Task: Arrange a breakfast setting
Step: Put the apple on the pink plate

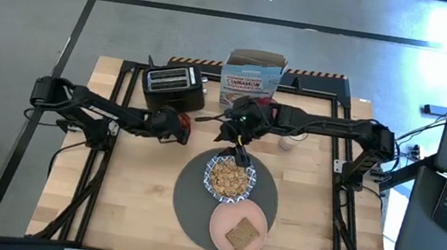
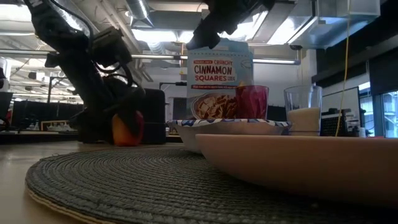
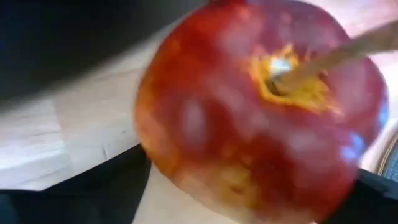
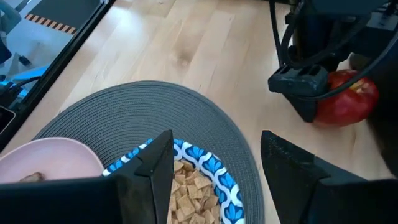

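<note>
A round dark-grey mat (image 1: 196, 198) lies near the table's front. On it stand a blue-and-white bowl (image 1: 230, 179) of cereal squares and a salmon-pink plate (image 1: 238, 231) with a slice of toast. A red tumbler (image 2: 252, 102) and a milk glass (image 2: 303, 113) stand behind them. My left gripper (image 1: 177, 127) is at the left of the mat, open around a red apple (image 3: 261, 118). My right gripper (image 4: 217, 180) hangs open above the bowl's far rim with nothing between its fingers. My left gripper has the apple between its two fingers, one finger on each flank (image 3: 149, 165). The fingers slant down from the table's left. The apple's stem end (image 3: 283, 74) faces the wrist. Its underside (image 2: 127, 143) is at the table top; whether it rests there I cannot tell.
A black toaster (image 1: 174, 87) and a cereal box (image 1: 252, 81) stand at the table's far side. A black metal frame (image 1: 103, 169) runs around the table top. Bare wood (image 1: 133, 209) lies left of the mat.
</note>
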